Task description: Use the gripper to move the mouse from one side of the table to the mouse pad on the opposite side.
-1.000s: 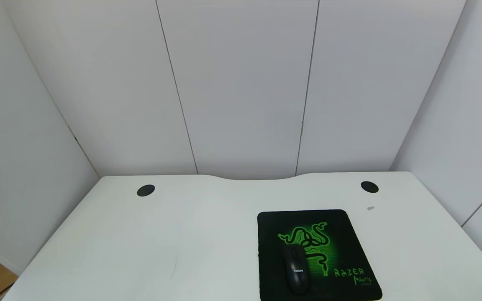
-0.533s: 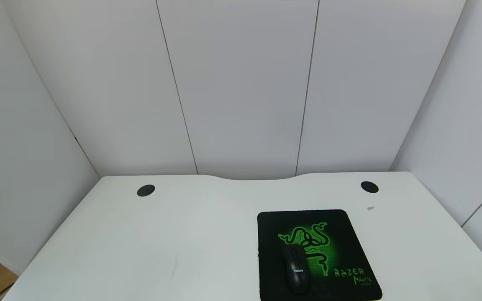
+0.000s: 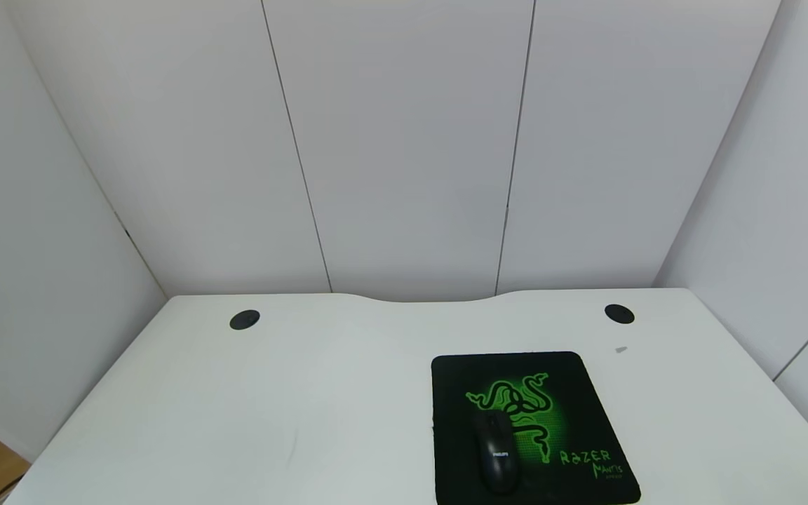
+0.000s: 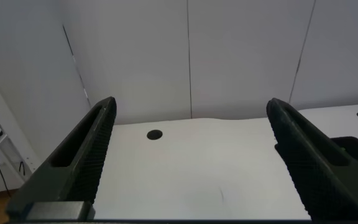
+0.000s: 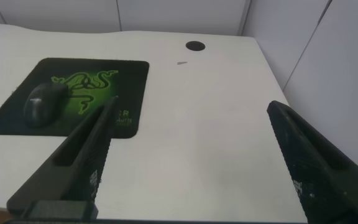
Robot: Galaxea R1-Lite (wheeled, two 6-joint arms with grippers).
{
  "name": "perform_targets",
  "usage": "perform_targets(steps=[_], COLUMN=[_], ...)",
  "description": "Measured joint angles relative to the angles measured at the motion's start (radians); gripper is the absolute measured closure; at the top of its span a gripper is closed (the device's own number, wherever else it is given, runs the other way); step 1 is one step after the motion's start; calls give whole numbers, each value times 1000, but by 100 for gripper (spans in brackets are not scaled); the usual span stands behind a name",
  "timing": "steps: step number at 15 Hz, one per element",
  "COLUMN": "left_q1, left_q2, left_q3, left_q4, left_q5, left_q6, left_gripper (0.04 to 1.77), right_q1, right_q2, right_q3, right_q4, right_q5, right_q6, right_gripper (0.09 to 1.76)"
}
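The black mouse lies on the black mouse pad with its green snake logo, at the near right of the white table. Both also show in the right wrist view, the mouse resting on the pad. Neither gripper shows in the head view. My left gripper is open and empty, held back over the table's near left side. My right gripper is open and empty, over bare table to the right of the pad.
Two round black grommets sit near the table's far edge, beside its curved notch. A small grey mark lies near the right grommet. White wall panels close the back and both sides.
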Motion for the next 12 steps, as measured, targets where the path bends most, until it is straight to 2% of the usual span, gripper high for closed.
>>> perform_targets(steps=[2, 4, 7, 10, 12], left_q1=[33, 74, 90, 94, 94], left_q2=[-6, -37, -125, -213, -250], left_q3=[2, 13, 36, 60, 92], left_q4=[4, 8, 8, -2, -32], left_q5=[-14, -90, -175, -188, -176], left_q6=[3, 4, -2, -23, -41], left_gripper=[9, 9, 9, 9, 9], right_q1=[0, 0, 0, 0, 0], right_q2=[0, 0, 0, 0, 0], right_q3=[0, 0, 0, 0, 0], right_q4=[0, 0, 0, 0, 0], right_q5=[0, 0, 0, 0, 0], right_q6=[0, 0, 0, 0, 0], right_gripper=[14, 14, 14, 14, 14])
